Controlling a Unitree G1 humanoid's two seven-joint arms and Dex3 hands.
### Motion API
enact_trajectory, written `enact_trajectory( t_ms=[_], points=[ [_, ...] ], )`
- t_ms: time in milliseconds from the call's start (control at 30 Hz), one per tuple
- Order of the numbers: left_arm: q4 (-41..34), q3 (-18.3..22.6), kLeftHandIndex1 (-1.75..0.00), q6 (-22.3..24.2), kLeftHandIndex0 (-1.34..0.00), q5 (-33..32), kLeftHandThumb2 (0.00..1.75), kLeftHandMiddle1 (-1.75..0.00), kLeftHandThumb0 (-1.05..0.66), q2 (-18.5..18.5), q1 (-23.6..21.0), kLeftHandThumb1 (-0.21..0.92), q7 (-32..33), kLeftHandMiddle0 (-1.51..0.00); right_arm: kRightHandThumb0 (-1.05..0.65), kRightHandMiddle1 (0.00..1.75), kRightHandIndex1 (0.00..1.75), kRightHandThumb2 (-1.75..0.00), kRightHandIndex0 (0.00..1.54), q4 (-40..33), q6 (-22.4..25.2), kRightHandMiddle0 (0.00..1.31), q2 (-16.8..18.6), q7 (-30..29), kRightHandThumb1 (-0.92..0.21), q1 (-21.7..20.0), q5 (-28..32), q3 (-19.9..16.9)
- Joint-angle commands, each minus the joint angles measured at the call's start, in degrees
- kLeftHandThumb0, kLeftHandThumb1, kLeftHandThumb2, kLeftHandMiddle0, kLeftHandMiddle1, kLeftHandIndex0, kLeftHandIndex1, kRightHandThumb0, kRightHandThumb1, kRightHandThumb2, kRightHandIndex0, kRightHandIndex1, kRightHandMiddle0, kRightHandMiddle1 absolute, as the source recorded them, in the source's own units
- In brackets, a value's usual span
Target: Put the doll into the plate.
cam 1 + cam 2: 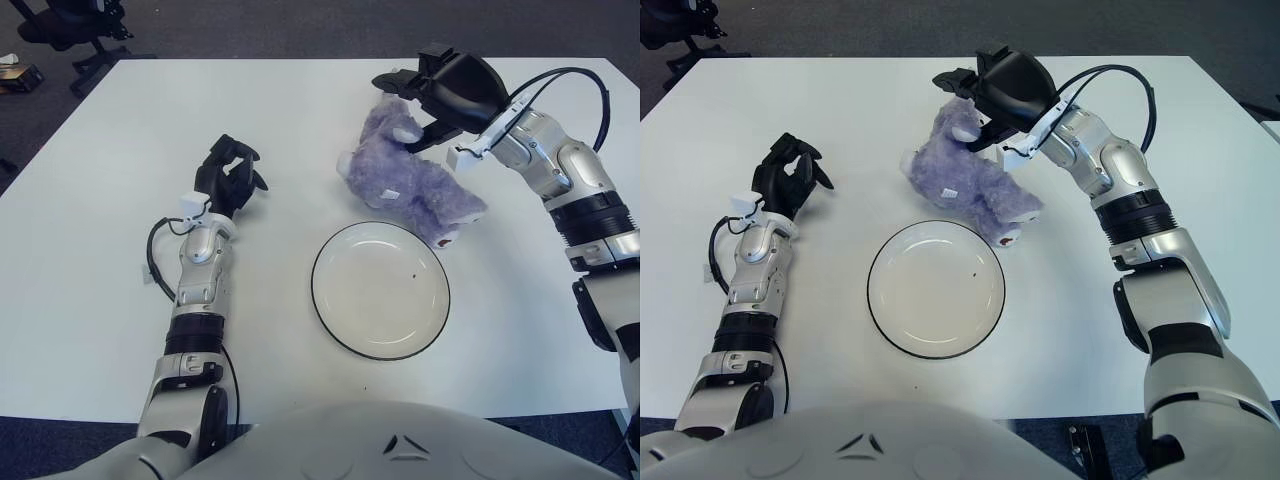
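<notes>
In the left eye view, a fluffy lilac plush doll (410, 178) lies on its side on the white surface (90, 240), just behind a round white plate with a thin black rim (380, 290) and close to that rim's far right edge; nothing lies in the plate. The black right hand (432, 98) hovers at the doll's far end, over its head, with its fingers (392, 80) spread apart and closed on nothing, one lower finger reaching down close to the plush. The black left hand (228, 172) shows well to the left of the doll and plate, its fingers loosely curled and holding nothing. In the right eye view, the same doll (968, 178) lies behind and slightly right of the plate (936, 288), one white-soled foot next to the plate's rim, while the right hand (990, 88) sits above the doll's head with its fingers parted, and the left hand (788, 172) shows far off at the left side of the surface.
</notes>
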Motion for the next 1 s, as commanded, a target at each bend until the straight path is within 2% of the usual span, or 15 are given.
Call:
enact_trajectory(
  t_ms=[0,300,967],
  points=[
    [2.21,0.16,-1.75,0.08,-0.56,0.11,0.43,-1.75,-0.25,-0.33,2.68,0.92,-0.05,-0.87,-0.22,0.00,0.01,-0.01,0.37,0.25,-0.97,0.43,-0.61,3.20,-0.85,-1.66,1.79,0.27],
    [2.56,0.16,-1.75,-0.12,-0.55,0.38,0.43,-1.75,-0.26,-0.46,2.61,0.92,0.13,-0.87,-0.13,0.00,0.00,-0.01,0.35,0.32,-1.52,0.43,-0.78,11.15,-0.87,-2.46,5.29,0.16],
    [2.47,-0.28,-1.75,-0.63,-0.55,1.67,0.44,-1.75,-0.26,-0.78,2.69,0.92,0.83,-0.88,-0.09,0.00,0.00,-0.01,0.31,4.71,-5.10,0.41,-0.67,14.76,-0.88,-4.15,4.93,1.48]
  ],
)
